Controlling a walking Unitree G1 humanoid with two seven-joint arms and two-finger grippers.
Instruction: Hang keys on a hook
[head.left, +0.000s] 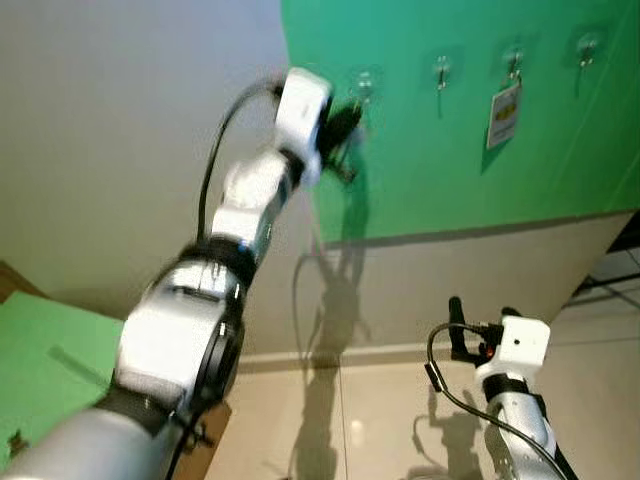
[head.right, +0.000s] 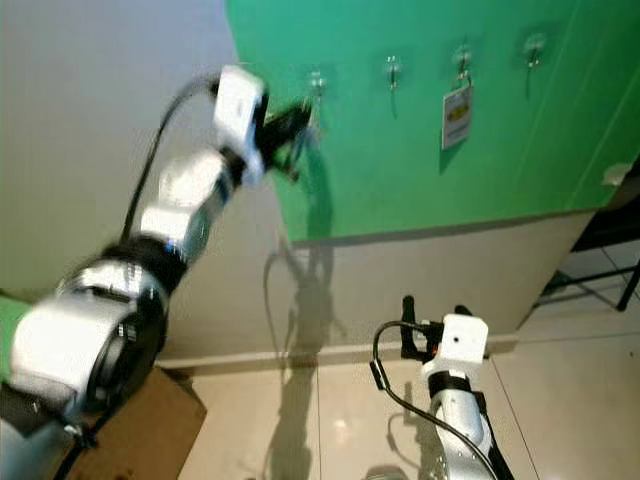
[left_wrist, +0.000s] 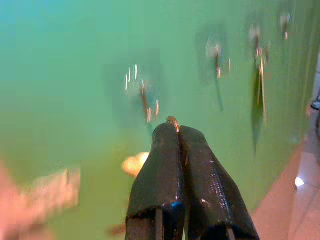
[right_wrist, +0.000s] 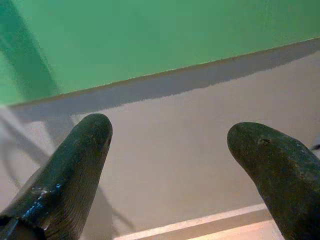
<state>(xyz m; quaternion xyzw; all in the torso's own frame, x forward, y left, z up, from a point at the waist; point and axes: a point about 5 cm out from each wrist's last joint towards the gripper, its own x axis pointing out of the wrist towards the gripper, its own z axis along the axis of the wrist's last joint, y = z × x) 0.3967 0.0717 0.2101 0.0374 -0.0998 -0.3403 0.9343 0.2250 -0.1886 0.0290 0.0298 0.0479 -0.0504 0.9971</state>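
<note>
Left tool pinched together on keys, just beside leftmost hook. Ease ring over hook at 1 o'clock, then release. Right tool apart, idle.

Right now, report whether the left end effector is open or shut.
Shut: the left end effector has its two black fingers pressed together, a small metal bit between the tips, near the leftmost hook.

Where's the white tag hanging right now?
The white tag hangs on the green panel, from the third hook of four counting from the robot's left, two hooks right of where the left end effector is raised.
</note>
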